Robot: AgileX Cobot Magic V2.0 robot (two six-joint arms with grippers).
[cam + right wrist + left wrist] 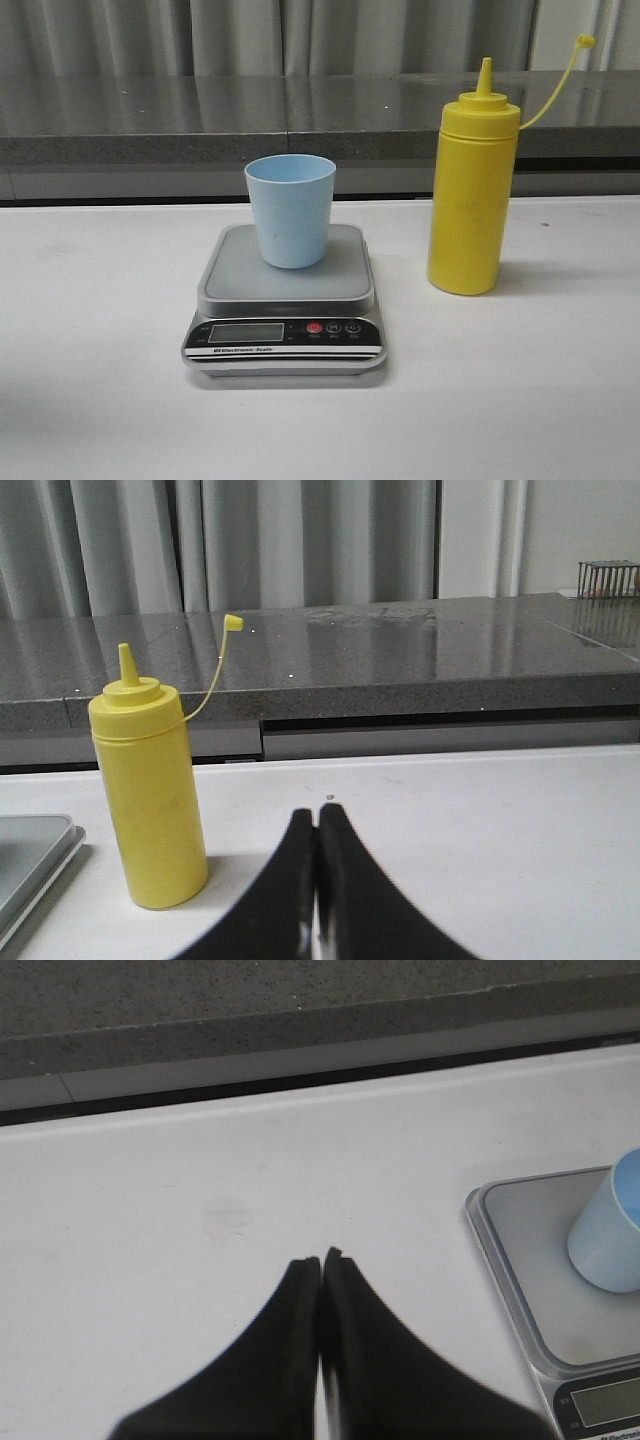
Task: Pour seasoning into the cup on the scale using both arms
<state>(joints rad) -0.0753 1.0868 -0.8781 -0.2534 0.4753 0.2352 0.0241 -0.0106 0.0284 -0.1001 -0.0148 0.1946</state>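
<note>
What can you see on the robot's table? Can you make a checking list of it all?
Surface: white table, bare around the things.
Scale: flat on the table, display unreadable.
Cup: upright on the scale's platform.
Seasoning bottle: upright beside the scale, on its right, apart from it; cap off the nozzle, dangling on its strap.
Clutter: nothing seen.
Left gripper: fingers shut, holding nothing.
Right gripper: fingers shut, holding nothing.
Cables: nothing seen.
Surroundings: grey counter, curtains behind.

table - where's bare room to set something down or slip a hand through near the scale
Bare table left of the scale, bare front strip below its panel, and open surface right of the yellow bottle. Tightest: the gap between scale and bottle. The cup occupies the platform.
</note>
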